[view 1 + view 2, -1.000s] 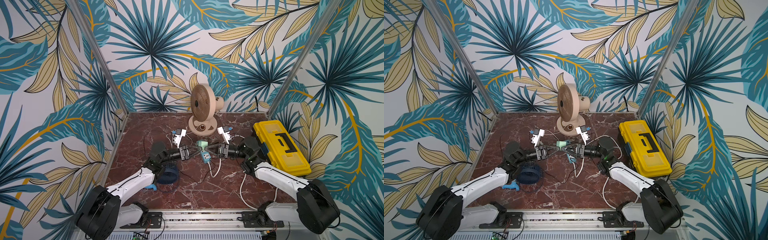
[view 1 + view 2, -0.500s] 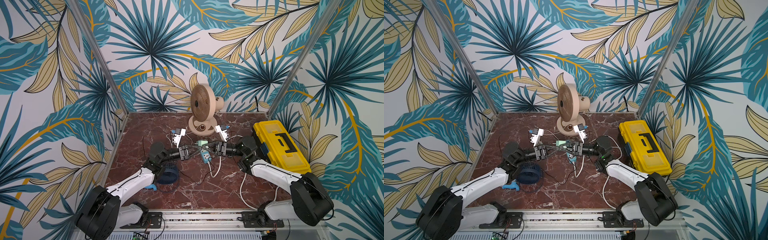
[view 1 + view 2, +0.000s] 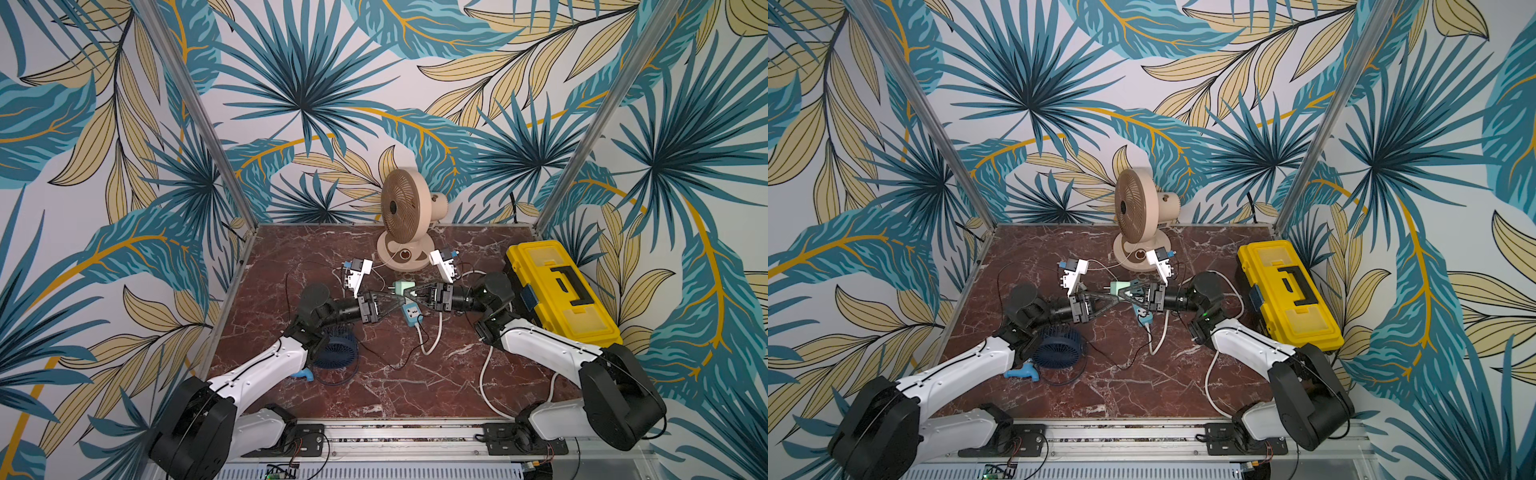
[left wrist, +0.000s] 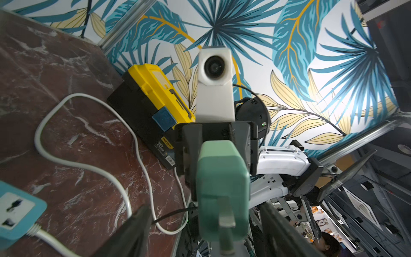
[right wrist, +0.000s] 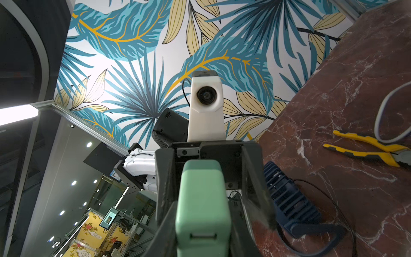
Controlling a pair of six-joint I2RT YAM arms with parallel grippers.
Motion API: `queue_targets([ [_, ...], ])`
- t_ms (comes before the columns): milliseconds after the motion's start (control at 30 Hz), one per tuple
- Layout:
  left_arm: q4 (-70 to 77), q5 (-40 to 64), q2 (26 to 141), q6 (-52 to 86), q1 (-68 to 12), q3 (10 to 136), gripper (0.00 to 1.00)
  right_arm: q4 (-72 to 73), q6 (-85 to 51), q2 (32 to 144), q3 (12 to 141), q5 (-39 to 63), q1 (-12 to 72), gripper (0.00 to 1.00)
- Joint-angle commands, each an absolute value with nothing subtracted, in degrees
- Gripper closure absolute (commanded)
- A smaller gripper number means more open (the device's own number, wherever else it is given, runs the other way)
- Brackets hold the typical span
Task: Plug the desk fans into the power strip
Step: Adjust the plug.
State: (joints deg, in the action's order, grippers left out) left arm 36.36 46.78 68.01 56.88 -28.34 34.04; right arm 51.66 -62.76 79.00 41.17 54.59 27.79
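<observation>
The power strip (image 3: 411,314) is a short light-blue bar with a white socket face. It lies flat near the middle of the marble table (image 3: 291,257), under the spot where the two grippers meet. Its thick white cord (image 3: 481,380) loops over the table toward the front edge.

High above the strip's far end, clear of the table, hangs a pale green plug (image 3: 400,287), with a metal prong pointing toward the left arm. The right gripper (image 3: 409,291) has closed its fingers on the plug's sides and carries it. The left gripper (image 3: 395,301) faces it nose to nose, its fingers spread wide on either side of the plug and holding nothing.

Both arms reach in high from the front corners, forearms close to level.

A beige fan (image 3: 401,208) stands at the back wall, a yellow toolbox (image 3: 557,291) on the right, and a small navy fan (image 3: 334,353) under the left arm.
</observation>
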Motion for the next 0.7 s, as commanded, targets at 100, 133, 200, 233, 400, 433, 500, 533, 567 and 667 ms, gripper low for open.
queue_targets([
  [100,6.7,34.4,61.0,46.2,-24.5,39.2,0.0,7.4,-39.6,71.6,46.1,45.2,28.0,1.0],
  [133,2.1,31.5,60.1,44.9,-23.6,40.5,0.0,1.4,-36.0,71.0,47.2,43.0,28.0,1.0],
  [200,-5.4,25.5,59.1,42.5,-23.1,43.0,0.0,-8.4,-31.3,70.8,49.0,39.9,28.0,1.0],
  [233,-8.6,22.1,58.9,41.3,-23.1,44.4,0.0,-14.0,-29.3,71.1,50.2,37.3,28.1,1.0],
  [400,-21.6,8.5,59.4,34.1,-23.1,51.0,0.0,-30.1,-22.8,76.9,55.7,25.8,28.7,1.0],
  [433,-23.0,5.1,59.0,33.0,-23.1,51.3,0.0,-32.4,-21.9,78.2,56.8,23.6,28.9,1.0],
  [500,-23.9,-0.8,58.1,30.8,-23.0,50.4,0.0,-35.9,-20.9,80.8,59.5,19.3,29.6,1.0],
  [533,-23.6,-3.5,57.5,29.7,-23.1,49.3,0.0,-37.1,-20.6,82.2,60.7,17.8,30.0,1.0],
  [567,-23.0,-5.3,56.8,28.7,-23.1,48.0,0.0,-38.4,-20.3,83.9,62.2,16.4,30.5,1.0],
  [667,-20.4,-11.4,54.9,27.3,-23.1,43.5,0.0,-42.7,-19.4,89.0,67.7,12.1,32.4,1.0],
])
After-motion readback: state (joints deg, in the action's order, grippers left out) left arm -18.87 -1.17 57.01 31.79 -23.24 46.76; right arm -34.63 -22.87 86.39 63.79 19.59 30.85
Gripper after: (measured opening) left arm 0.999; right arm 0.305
